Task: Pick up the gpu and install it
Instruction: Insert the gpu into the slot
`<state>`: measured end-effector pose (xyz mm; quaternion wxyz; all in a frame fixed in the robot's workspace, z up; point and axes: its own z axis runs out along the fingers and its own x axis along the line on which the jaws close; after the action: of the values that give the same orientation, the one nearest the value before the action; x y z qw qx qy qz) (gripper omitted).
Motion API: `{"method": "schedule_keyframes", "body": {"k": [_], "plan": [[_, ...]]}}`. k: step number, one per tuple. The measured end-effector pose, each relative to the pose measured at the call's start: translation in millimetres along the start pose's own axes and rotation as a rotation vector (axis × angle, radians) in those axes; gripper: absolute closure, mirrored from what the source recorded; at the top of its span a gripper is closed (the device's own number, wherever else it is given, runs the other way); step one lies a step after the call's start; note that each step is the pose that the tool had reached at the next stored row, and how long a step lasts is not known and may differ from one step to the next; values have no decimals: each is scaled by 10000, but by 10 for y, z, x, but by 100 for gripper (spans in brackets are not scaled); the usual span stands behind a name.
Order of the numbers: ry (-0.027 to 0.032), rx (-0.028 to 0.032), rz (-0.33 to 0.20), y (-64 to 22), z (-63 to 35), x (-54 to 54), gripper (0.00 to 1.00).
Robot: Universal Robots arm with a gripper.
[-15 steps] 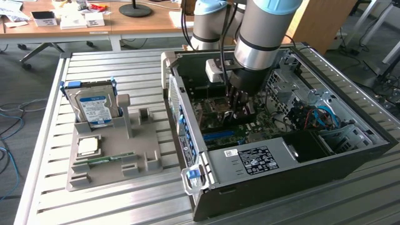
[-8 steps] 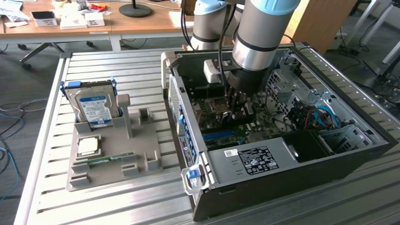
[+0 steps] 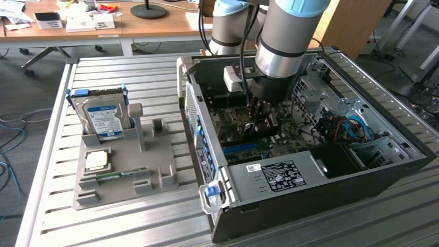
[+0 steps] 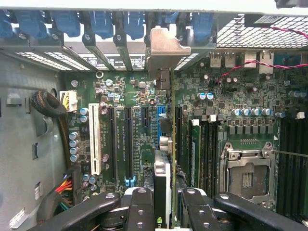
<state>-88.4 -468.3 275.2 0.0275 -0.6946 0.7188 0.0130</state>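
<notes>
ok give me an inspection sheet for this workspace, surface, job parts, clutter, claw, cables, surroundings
surface: slatted metal table carrying an open computer case and a grey parts tray.
job's things: gpu held edge-on over the motherboard, its silver bracket up at the rear slot openings.
clutter: hard drive standing in the tray, a memory stick and a cpu lying in it.
grippers: claw shut on the gpu, reaching down inside the case.
cables: red and black wire pair over the board; blue cables in the case.
surroundings: wooden desk with papers behind the table.
</notes>
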Motion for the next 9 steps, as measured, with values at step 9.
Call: {"method": "schedule_keyframes", "body": {"k": [9], "plan": [[170, -125, 5, 0, 54, 3, 73]]}}
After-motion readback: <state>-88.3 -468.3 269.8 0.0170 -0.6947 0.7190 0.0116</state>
